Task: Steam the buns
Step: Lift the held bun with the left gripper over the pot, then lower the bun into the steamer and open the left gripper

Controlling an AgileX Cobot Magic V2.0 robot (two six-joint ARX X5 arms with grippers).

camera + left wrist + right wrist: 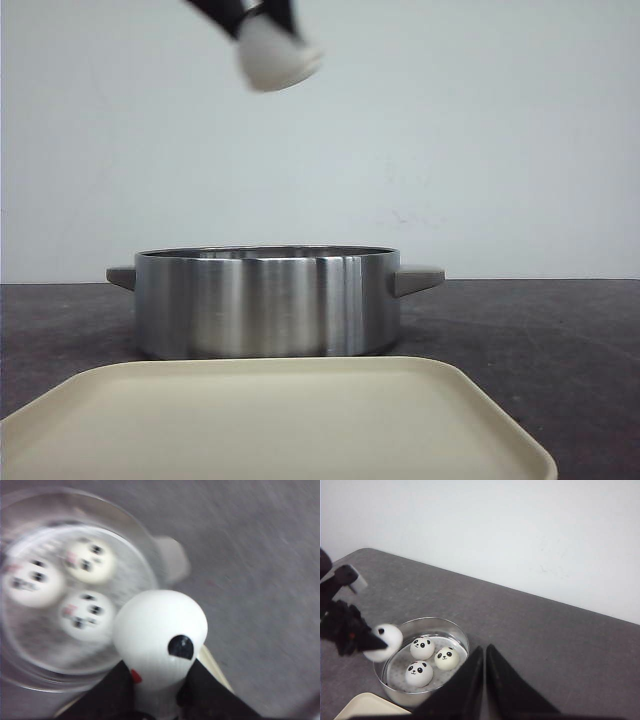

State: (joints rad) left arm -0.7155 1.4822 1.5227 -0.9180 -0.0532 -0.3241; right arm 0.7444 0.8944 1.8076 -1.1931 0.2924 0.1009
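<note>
A steel pot point(268, 302) stands on the dark table; three panda-faced buns point(422, 648) point(446, 658) point(418, 673) lie inside it on a perforated steamer plate. My left gripper point(160, 680) is shut on a fourth white bun point(160, 632), holding it high above the pot, seen from the front as a blurred bun point(275, 52) and in the right wrist view as a bun point(386, 641) over the pot's rim. My right gripper point(485, 652) is shut and holds nothing, raised to the right of the pot point(422, 660).
A cream tray point(270, 420) lies in front of the pot, at the table's near edge, with nothing on it. The pot has two grey side handles point(418, 278). A white wall stands behind the table.
</note>
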